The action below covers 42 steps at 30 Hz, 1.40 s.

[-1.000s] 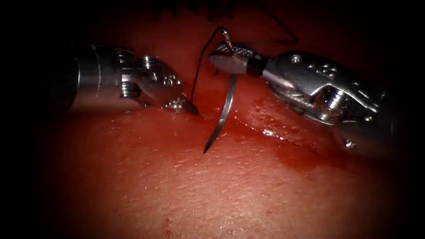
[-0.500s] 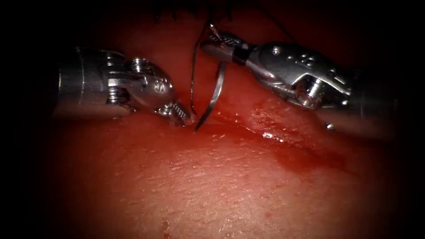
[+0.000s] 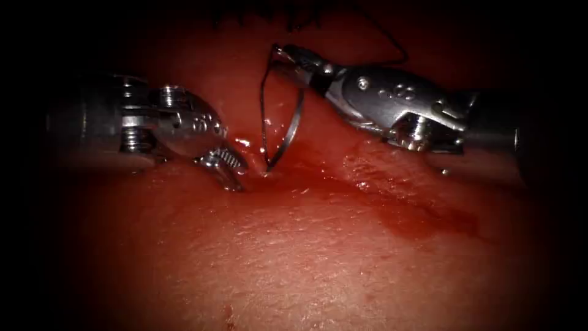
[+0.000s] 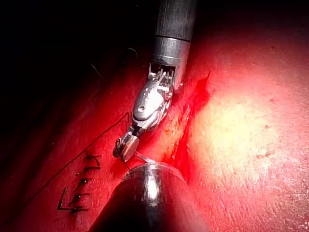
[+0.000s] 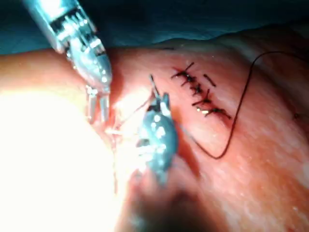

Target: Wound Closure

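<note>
Endoscope view: right arm's silver wristed gripper (image 3: 288, 58) is clamped on the thin curved steel needle (image 3: 293, 125) near its swaged tail end. The needle arcs down from that grip, and its point meets the wet red pork tissue (image 3: 318, 245) at the cut (image 3: 269, 171); whether the point is actually in the tissue cannot be told. Dark thread (image 3: 263, 110) drops from the needle's tail alongside the curve to the same spot at the cut, and another length runs off behind the right tool's body. Pooled red fluid (image 3: 422, 220) lies along the cut on its right side.

Left arm's silver wristed gripper (image 3: 229, 171) sits on the left of the cut, jaws narrowly parted, tips pressed against the tissue just beside the needle point, holding nothing.

Right wrist view: the left gripper (image 5: 96, 106) shows two separate prongs on the tissue; a row of dark finished stitches (image 5: 198, 92) lies beyond the right gripper (image 5: 157, 96), with thread (image 5: 236, 116) looping past them.

Left wrist view: the right gripper (image 4: 124, 147) is closed, beside the stitches (image 4: 82, 183).
</note>
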Motion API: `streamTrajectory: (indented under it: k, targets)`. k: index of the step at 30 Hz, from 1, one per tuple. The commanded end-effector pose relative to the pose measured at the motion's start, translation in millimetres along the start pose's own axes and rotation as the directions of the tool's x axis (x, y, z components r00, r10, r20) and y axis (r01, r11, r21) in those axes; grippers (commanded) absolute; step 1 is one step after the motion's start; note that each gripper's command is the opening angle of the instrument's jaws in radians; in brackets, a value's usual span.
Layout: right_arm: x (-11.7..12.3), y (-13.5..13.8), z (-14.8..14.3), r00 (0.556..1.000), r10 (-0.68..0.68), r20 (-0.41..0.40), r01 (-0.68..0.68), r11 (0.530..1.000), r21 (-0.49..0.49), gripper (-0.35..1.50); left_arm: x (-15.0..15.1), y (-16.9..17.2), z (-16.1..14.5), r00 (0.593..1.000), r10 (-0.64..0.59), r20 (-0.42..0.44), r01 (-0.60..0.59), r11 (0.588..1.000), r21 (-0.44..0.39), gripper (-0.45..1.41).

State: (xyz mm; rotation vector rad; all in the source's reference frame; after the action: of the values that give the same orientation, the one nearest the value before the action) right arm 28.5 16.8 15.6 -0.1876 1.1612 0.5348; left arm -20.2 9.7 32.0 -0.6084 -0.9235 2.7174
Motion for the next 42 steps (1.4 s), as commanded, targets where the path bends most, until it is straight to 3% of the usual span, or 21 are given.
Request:
streamTrajectory:
  k: [1,13,23,31,42]
  targets:
    - [-0.7,-0.8,0.7,1.000,-0.011,0.007,0.011,1.000,0.006,-0.35,0.3,-0.3,0.6,1.000,0.003,-0.002,-0.003,1.000,0.000,0.09]
    - [-1.0,-2.3,0.5,0.972,-0.231,0.048,0.232,0.972,-0.026,-0.35,0.2,-0.1,0.6,1.000,0.001,-0.019,-0.001,1.000,0.007,0.05]
    - [-0.8,-3.3,0.6,0.972,-0.230,0.048,0.231,0.973,-0.026,-0.35,-0.8,1.8,-0.2,0.998,-0.008,-0.062,0.011,0.999,0.046,0.04]
    - [-0.4,-3.9,0.6,0.975,-0.216,0.043,0.217,0.976,-0.016,-0.35,-1.2,6.8,-2.0,0.988,-0.023,-0.153,0.038,0.995,0.090,-0.15]
    - [0.4,-3.7,0.5,0.992,-0.125,-0.016,0.124,0.991,-0.047,-0.35,0.2,8.1,1.0,0.976,-0.042,-0.216,0.070,0.990,0.123,-0.23]
